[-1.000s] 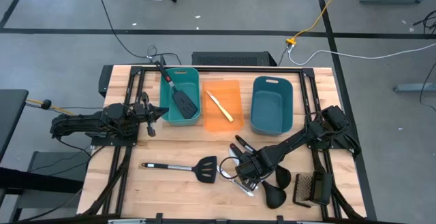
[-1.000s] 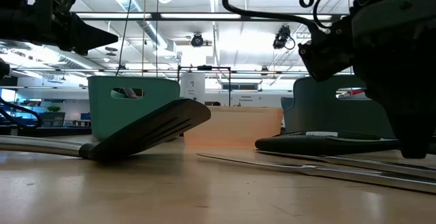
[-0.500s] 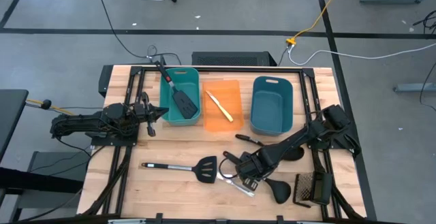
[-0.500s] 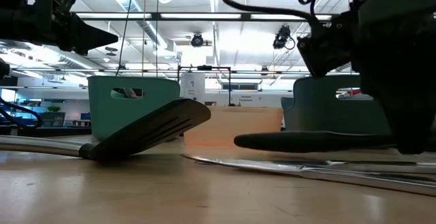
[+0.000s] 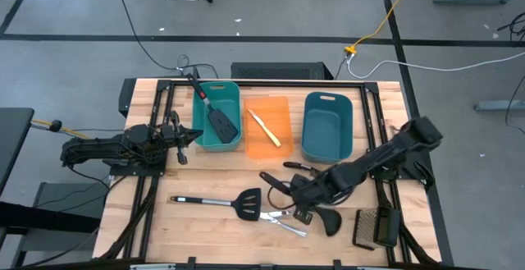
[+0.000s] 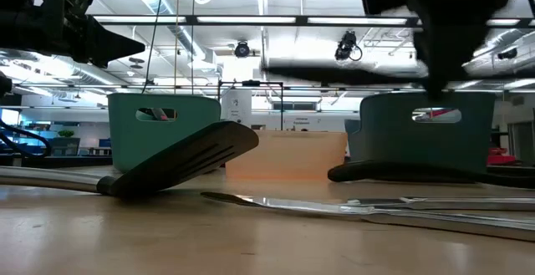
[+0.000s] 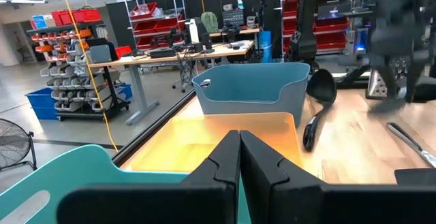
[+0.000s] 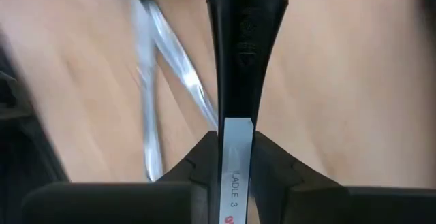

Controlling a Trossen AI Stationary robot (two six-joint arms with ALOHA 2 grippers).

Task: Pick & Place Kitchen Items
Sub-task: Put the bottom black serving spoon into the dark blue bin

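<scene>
Wooden tabletop, seen from above, is carrying three tubs along its far edge, with grey floor and cables beyond. Sorting is partly done: one black slotted spatula (image 5: 215,116) is lying in the teal tub (image 5: 235,108), and a pale yellow knife (image 5: 265,128) is resting in the orange tub (image 5: 281,151). The blue tub (image 5: 310,143) is looking empty.

Several items are waiting on the bare wood: a second spatula (image 5: 220,202), silver knives (image 5: 283,219), and another black ladle (image 5: 330,221) nearby.

The right gripper (image 5: 305,194) is clamping a black ladle's handle (image 8: 246,40) between its fingers and holding it above the table, just in front of the blue tub. The left gripper (image 5: 190,135) is waiting at the left side beside the teal tub, fingers pressed together, holding nothing.

Most of the placing probably lies ahead.
</scene>
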